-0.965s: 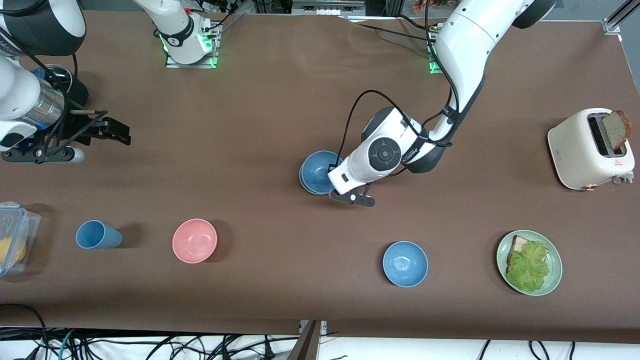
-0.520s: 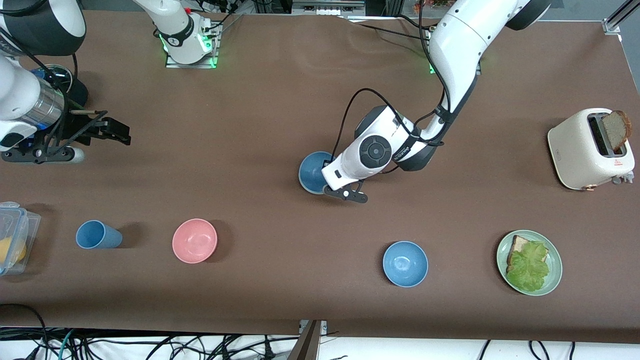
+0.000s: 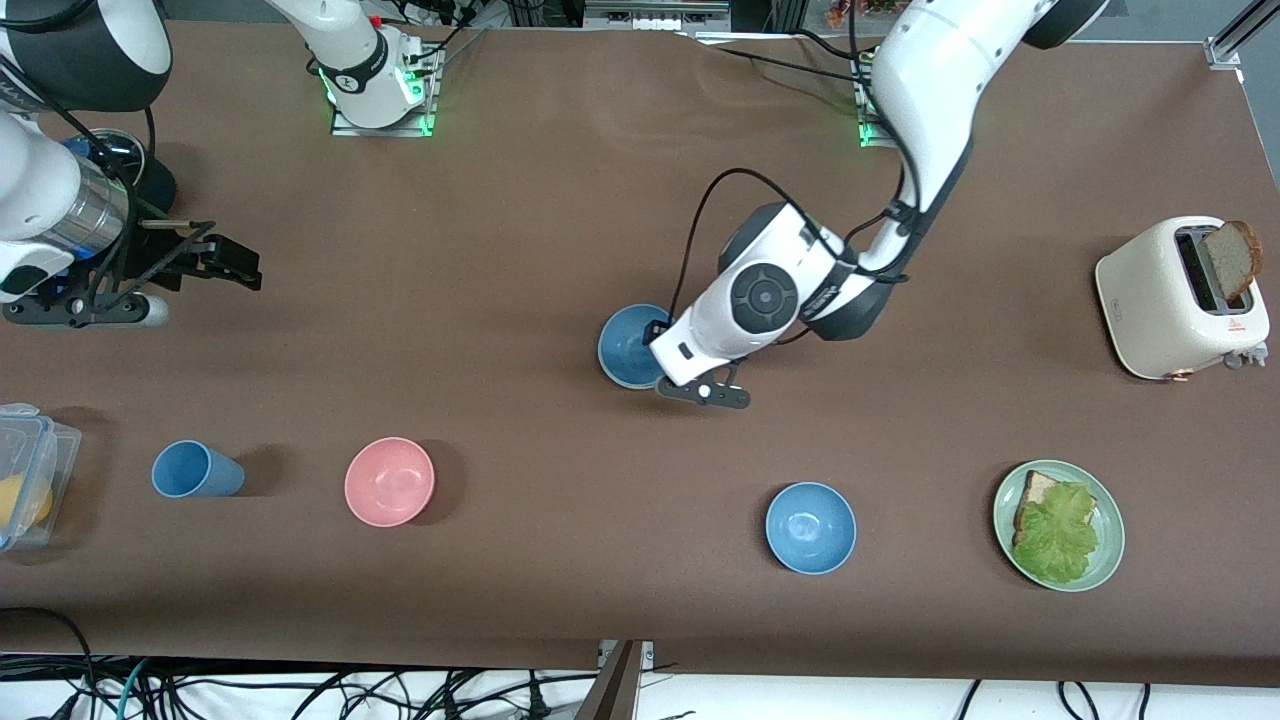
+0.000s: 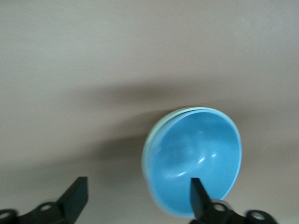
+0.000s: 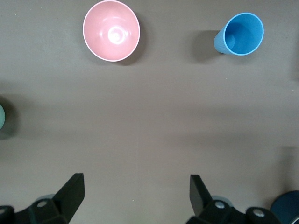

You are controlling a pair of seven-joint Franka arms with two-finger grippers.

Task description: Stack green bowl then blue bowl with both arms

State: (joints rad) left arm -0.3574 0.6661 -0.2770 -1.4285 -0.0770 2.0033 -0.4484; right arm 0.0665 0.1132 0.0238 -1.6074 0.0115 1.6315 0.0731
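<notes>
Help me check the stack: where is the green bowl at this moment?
The green bowl sits mid-table under the blue bowl, nested so only its pale rim shows in the left wrist view. The open left gripper hovers over the pair.

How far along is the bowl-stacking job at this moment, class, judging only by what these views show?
Mostly done: the blue bowl sits nested in the green bowl, whose pale rim shows around it. In hand: the left gripper hovers open above the stack, gripping nothing. The right gripper waits open at the right arm's end of the table. Left: probably only pulling the left arm away.
</notes>
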